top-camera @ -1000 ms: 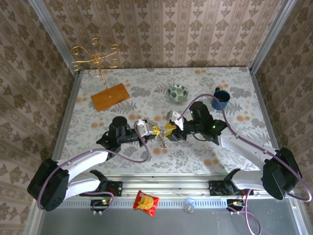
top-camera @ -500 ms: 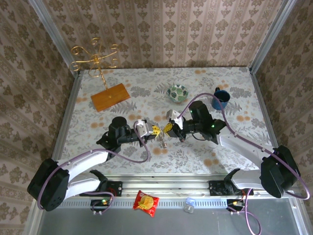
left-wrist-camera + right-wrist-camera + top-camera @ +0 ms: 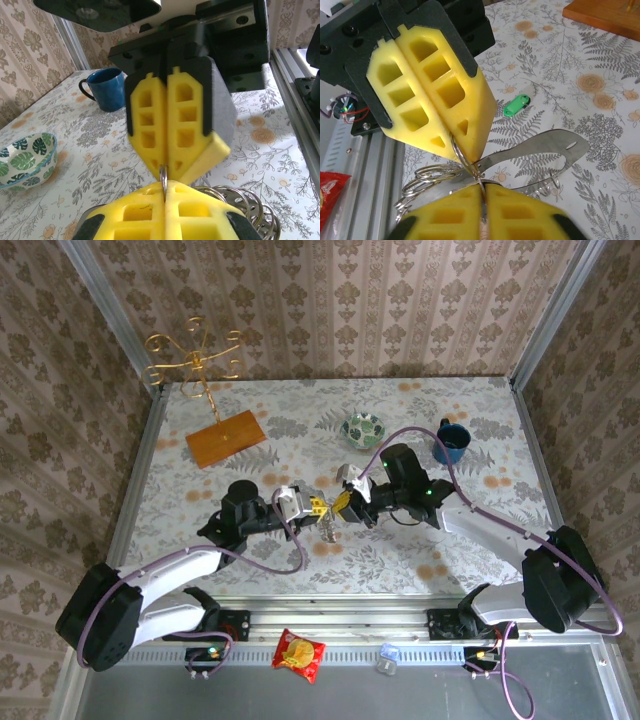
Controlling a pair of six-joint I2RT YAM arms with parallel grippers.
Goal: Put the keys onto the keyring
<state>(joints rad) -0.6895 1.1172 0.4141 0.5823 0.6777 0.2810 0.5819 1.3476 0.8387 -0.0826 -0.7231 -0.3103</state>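
Yellow pads of the left gripper [image 3: 317, 506] are pressed flat together on the thin metal keyring [image 3: 463, 152]. The right gripper [image 3: 342, 504] is likewise clamped on the same ring, tip to tip with the left, over the middle of the table [image 3: 200, 500], toward its near edge. A cluster of split rings [image 3: 427, 180] and a flat silver metal piece [image 3: 535, 150] are attached to the ring, and the green-headed key [image 3: 516, 105] lies loose on the table nearby.

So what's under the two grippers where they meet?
Both the left gripper and right gripper pinch a split ring; a bunch of metal rings and a flat metal tag hang beneath. A green-headed key lies on the table. The spot straight below is covered.
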